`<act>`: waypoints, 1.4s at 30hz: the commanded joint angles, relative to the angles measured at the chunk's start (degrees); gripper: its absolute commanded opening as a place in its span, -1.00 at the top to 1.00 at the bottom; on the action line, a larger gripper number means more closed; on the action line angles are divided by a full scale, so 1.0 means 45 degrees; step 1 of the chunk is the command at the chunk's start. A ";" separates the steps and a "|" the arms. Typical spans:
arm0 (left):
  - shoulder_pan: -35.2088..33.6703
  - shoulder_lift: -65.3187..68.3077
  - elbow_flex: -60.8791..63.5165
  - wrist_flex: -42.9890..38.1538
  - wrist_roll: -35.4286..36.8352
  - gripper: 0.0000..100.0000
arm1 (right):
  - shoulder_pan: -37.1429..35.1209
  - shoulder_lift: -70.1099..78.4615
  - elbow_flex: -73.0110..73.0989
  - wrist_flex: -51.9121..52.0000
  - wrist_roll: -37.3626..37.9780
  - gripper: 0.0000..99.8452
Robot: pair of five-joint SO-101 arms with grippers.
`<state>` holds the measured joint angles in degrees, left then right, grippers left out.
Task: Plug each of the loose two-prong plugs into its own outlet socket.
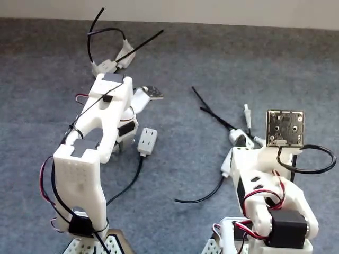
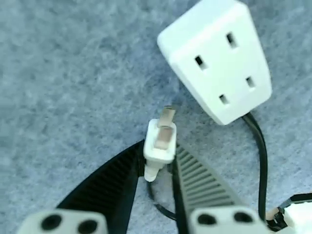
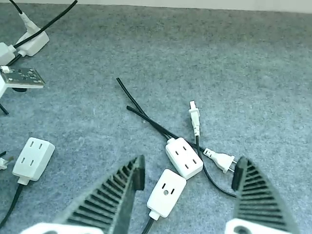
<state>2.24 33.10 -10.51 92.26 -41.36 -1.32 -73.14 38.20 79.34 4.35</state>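
The left arm (image 1: 100, 124) stretches low over the grey mat (image 1: 222, 58), with its wrist bent down just beside the outlet block (image 2: 217, 61), a white two-socket piece trailing a black cord (image 2: 261, 156). The left gripper (image 2: 157, 152) is clamped on a white two-prong plug (image 2: 161, 139), gripping its body with a black finger (image 2: 117, 178) on one side and a grey finger (image 2: 197, 170) on the other. The prongs point toward the outlet block and sit near its edge, apart from it and not in any slot.

The right arm (image 1: 265, 182) is folded back on itself, well apart from the outlet block. The right gripper (image 3: 190, 168) has its fingers part open and holds nothing. It hangs above a cluster that lies well away from the outlet block, on the side away from the left arm. The cluster holds a second outlet block (image 3: 184, 157), a single-socket end (image 3: 166, 192) just beside it, a loose plug (image 3: 219, 160) close against its other side, and another plug (image 3: 195, 117) a little past it, all among crossing black wires (image 3: 146, 114).

A separate bunch of white connectors (image 1: 111, 63) with black leads lies well beyond the outlet block, past the left arm's wrist.
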 commanded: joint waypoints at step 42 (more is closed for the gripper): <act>0.3643 -2.1402 1.4857 -1.5258 0.6115 0.99 | 0.0049 0.0225 0.0654 -0.0850 -0.0137 0.43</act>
<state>16.31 -52.44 45.76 35.47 -17.63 -1.32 -73.14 41.89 76.88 4.35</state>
